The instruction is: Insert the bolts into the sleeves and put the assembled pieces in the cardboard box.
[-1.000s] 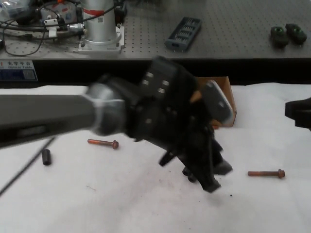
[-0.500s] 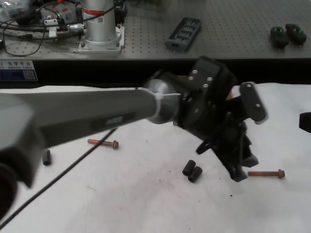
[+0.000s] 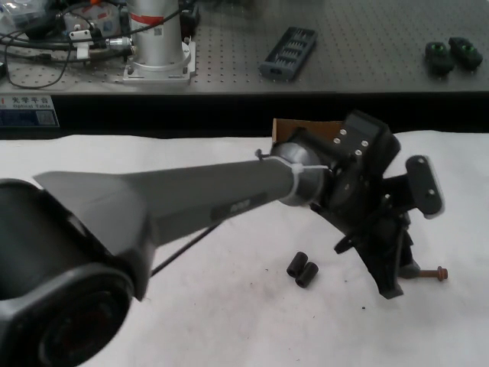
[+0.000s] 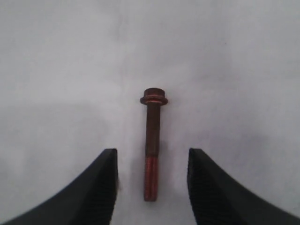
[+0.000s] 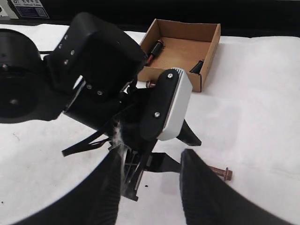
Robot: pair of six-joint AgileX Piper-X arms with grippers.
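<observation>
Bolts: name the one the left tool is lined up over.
The bare copper bolt lying loose on the white cloth, between the fingers of the open left tool. The sleeved pieces lie in the cardboard box.

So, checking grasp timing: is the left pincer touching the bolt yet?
Apart. The left wrist view shows the bolt lying inside the open left pincer, with bare cloth on both sides of it.

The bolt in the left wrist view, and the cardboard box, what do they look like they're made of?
Bolt: metal, probably steel with a copper-coloured coating. It has a dull reddish-brown sheen, cut threads and a flanged hex head.
Cardboard box: plain brown cardboard, matte and uncoated, with thin folded walls.
</observation>
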